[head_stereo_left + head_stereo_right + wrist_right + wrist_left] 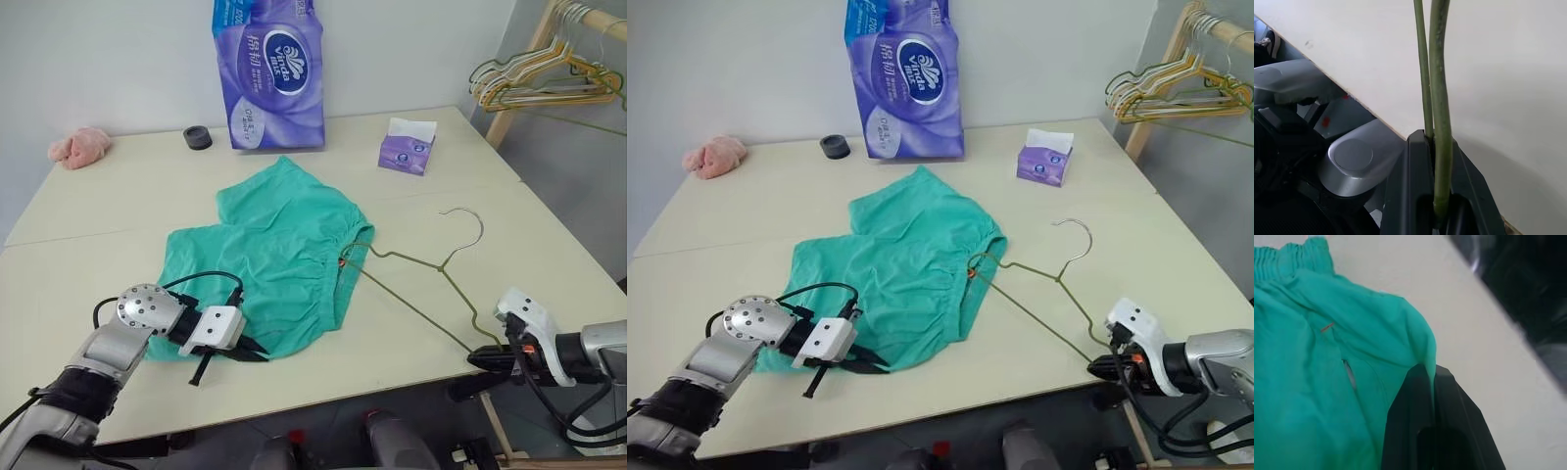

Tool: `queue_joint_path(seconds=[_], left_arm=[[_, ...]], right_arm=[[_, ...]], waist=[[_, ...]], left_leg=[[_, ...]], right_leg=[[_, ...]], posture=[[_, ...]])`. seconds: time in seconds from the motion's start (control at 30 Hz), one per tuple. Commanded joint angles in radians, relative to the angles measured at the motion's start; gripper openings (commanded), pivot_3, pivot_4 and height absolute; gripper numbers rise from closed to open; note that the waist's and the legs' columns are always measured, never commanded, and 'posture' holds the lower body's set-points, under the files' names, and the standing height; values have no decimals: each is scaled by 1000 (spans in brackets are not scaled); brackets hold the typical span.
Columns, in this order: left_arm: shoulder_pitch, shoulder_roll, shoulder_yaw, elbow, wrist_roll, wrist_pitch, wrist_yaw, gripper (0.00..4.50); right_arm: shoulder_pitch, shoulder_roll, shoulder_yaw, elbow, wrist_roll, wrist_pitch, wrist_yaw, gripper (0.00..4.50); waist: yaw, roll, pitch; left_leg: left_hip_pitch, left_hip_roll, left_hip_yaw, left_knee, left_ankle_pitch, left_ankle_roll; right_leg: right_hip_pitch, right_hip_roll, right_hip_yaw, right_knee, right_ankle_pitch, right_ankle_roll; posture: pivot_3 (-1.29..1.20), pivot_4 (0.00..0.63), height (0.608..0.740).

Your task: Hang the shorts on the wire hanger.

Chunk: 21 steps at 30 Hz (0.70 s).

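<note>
while my left gripper is clenched on a fold of the shorts at their near hem, i can see in the left wrist view that the teal cloth is pinched between its two black fingers. the shorts lie spread flat on the cream table, near its middle, with the gathered waistband turned toward the wire hanger. that hanger lies on the table just right of the shorts, one end touching or tucked into the waistband; i cannot tell which. its silvery hook curls away from the shorts toward the far side. my right gripper is closed on the hanger's other corner at the table's near right edge, the green wire running up between its fingers. beyond the shorts stand a purple tissue pack, a small tissue box, a black ring and a pink cloth.
</note>
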Motion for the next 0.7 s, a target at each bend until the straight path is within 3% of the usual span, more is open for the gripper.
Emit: queue_joint_path(seconds=[0.03,0.13,0.47,0.7], left_arm=[[-6,81,-37,-164,-141,228,-27,59],[-35,102,-60,-216,-229,379,-27,59],[-90,-95,-63,-217,-236,569,-10,59],[-101,-191,-56,-207,-246,673,46,59]], right_arm=[[10,-32,-35,1,-5,-17,32,0],[38,-62,-57,7,-4,-19,57,0],[253,-88,-270,-1,-10,14,114,0],[292,-75,-336,6,-23,15,117,0]], waist=[[1,0,0],[1,0,0],[0,-2,1],[-3,-2,1]], left_leg=[[0,0,0,0,0,0],[0,0,1,0,0,0],[1,0,1,1,0,0],[1,0,2,2,0,0]], right_leg=[[0,0,0,0,0,0],[0,0,0,0,-1,1],[2,2,0,-1,-3,4],[2,2,2,-1,-3,4]], posture=[[-262,93,740],[-268,95,740],[-301,109,740],[-329,111,740]])
